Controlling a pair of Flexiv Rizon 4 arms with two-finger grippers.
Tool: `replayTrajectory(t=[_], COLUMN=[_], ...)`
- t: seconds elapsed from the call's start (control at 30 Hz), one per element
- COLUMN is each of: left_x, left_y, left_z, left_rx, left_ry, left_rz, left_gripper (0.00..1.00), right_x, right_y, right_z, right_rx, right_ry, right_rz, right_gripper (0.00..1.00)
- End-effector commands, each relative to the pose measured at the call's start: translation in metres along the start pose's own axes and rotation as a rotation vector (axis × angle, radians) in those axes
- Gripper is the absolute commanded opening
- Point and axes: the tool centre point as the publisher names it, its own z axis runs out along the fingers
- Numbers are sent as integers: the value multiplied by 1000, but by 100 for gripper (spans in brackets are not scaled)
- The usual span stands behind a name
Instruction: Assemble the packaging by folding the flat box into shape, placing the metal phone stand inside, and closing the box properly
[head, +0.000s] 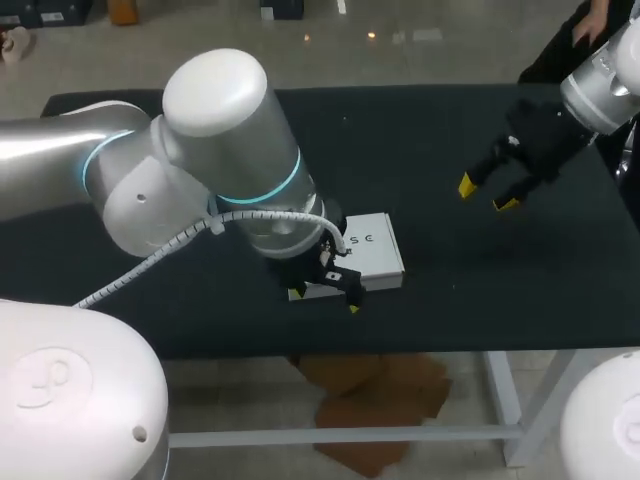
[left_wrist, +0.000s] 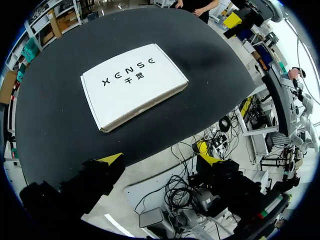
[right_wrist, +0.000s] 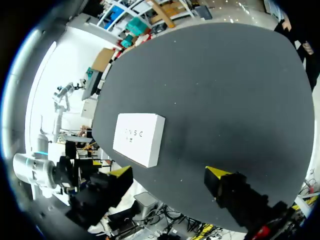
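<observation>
Box (left_wrist: 132, 85): white, shallow, rectangular, lid down flat, dark print on the top face, corners square. It lies flat on the table, just ahead of the left gripper (left_wrist: 159, 156). Left fingers stand apart with nothing between them. The yellow tips hang over the table's near edge and are clear of the box in the wrist view. In the head view the same gripper overlaps the box's near-left corner from above. Right gripper (head: 487, 195): fingers apart, empty, held above the far right part of the table and well apart from the box. Its wrist view shows the box ahead of it and off toward the left arm. Table (head: 450, 130): black, matte, even surface. The box sits near the middle, closer to the near edge.
</observation>
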Motion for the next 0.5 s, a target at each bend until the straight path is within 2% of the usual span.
replayTrajectory(t=[0.03,0.23,0.37,0.43,0.5], left_x=[16,28,33,34,35], left_y=[-2,4,3,0,-2], left_z=[17,30,43,48,51], left_rx=[-11,-4,-31,-36,-41], left_ry=[-43,-98,-128,-152,-153], left_rz=[-13,-29,-45,-74,-97], left_gripper=[100,100,100,100,100], right_x=[6,6,6,1,-5], right_y=[-7,-7,-7,-5,-2], right_z=[-1,-1,-1,-4,-4], right_rx=[-213,-213,-213,-320,-385], right_ry=[-156,-156,-156,-119,-96], right_rz=[-207,-207,-207,-321,-376], right_gripper=[100,100,100,100,100])
